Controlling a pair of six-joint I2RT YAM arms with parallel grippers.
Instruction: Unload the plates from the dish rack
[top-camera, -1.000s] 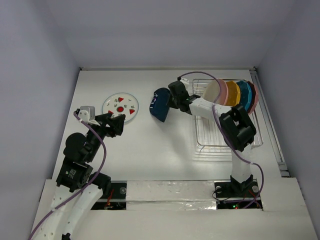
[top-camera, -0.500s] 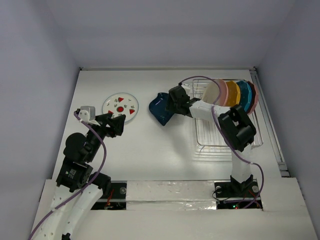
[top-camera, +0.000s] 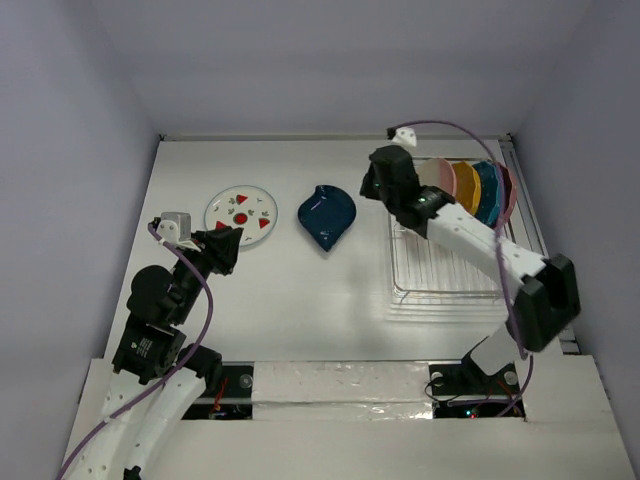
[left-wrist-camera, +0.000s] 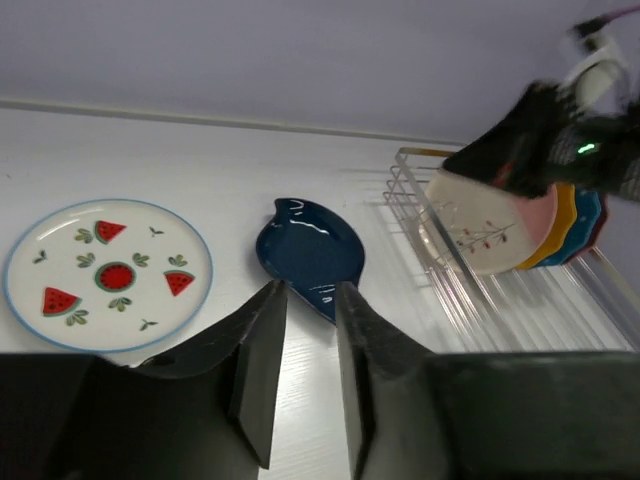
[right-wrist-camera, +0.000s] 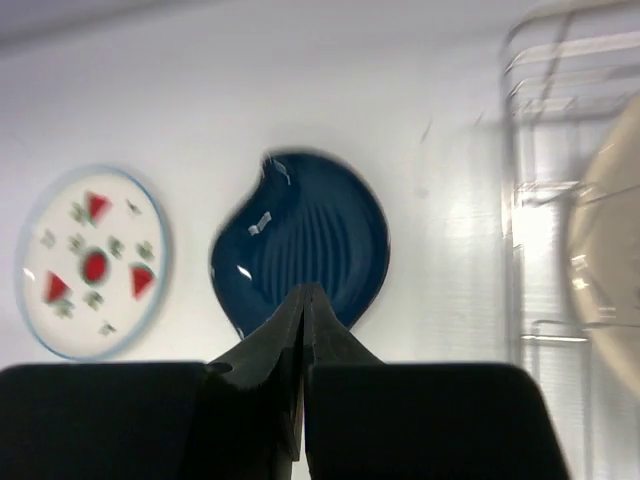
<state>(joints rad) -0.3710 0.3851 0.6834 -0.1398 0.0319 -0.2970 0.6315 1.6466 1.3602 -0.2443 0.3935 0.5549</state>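
Note:
The silver wire dish rack (top-camera: 455, 262) stands at the right with several plates upright in it: cream (top-camera: 432, 176), yellow (top-camera: 465, 185) and teal (top-camera: 487, 188) among them. Two plates lie flat on the table: a white one with watermelon marks (top-camera: 241, 211) and a navy teardrop one (top-camera: 326, 216). My right gripper (top-camera: 372, 188) hovers between the navy plate (right-wrist-camera: 300, 235) and the rack, shut with nothing in it (right-wrist-camera: 305, 290). My left gripper (top-camera: 228, 246) sits near the white plate (left-wrist-camera: 108, 272), its fingers (left-wrist-camera: 311, 288) narrowly open and empty.
The rack (left-wrist-camera: 410, 180) takes up the right side of the table, its near half showing bare wire (top-camera: 440, 275). A raised rail (top-camera: 540, 250) runs along the table's right edge. Grey walls close in the back and both sides.
The right gripper let go of the navy plate, which now lies flat on the table. It then rose back toward the rack and shut. The left gripper's fingers have narrowed.

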